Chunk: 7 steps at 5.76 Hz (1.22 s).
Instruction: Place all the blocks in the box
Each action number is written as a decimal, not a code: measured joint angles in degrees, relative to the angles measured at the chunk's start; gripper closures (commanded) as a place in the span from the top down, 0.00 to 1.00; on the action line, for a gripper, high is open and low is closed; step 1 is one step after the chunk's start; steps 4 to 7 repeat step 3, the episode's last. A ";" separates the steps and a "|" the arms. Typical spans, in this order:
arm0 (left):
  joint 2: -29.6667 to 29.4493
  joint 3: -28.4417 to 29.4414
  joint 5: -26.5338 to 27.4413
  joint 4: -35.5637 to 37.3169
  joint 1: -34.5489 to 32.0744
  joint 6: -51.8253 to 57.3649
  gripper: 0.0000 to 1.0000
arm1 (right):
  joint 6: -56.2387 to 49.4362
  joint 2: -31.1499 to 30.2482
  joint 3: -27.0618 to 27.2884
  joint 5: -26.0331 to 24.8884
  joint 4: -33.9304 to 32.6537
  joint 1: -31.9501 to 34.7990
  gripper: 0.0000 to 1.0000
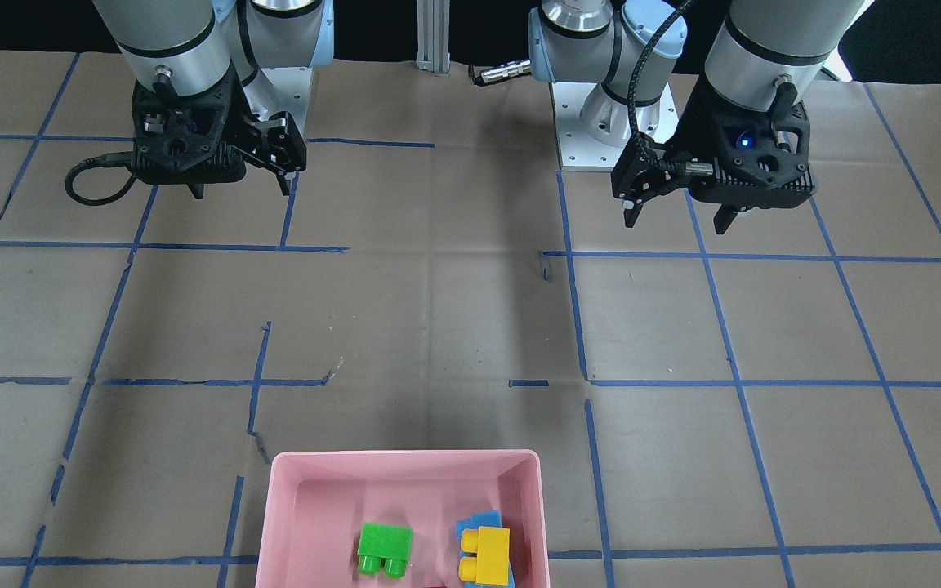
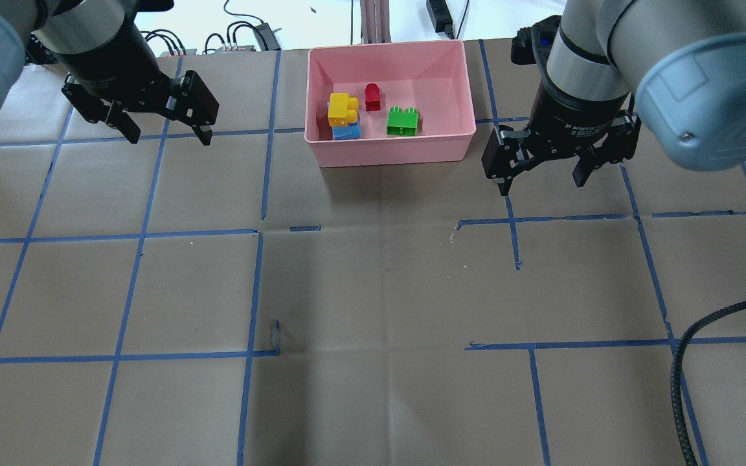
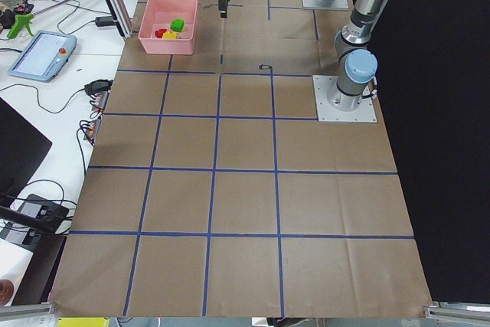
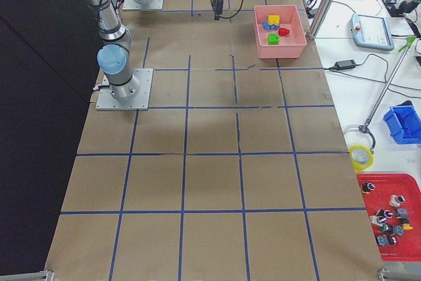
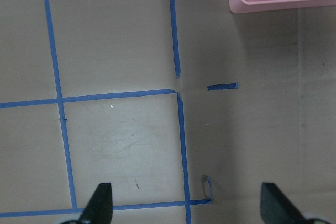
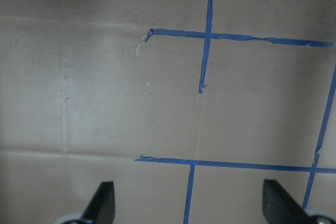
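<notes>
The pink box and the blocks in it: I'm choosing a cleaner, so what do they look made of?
The box looks like moulded plastic, smooth and slightly glossy, with rounded corners. The green block, yellow block, red block and blue block look like hard plastic too: saturated colour, moulded studs.

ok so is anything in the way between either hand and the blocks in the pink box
Nothing visible does. Only taped paper lies between the left hand, the right hand and the pink box. Both are open and empty. The green block, red block, yellow block and blue block already lie inside, yellow atop blue.
</notes>
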 measured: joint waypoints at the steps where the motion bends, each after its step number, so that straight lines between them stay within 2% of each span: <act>1: -0.23 0.34 0.02 -0.02 0.05 0.02 1.00 | 0.00 0.06 -0.02 0.00 0.00 0.00 1.00; 7: -0.83 1.16 -0.13 -0.08 0.09 0.02 1.00 | 0.00 0.06 -0.02 0.00 0.00 -0.04 1.00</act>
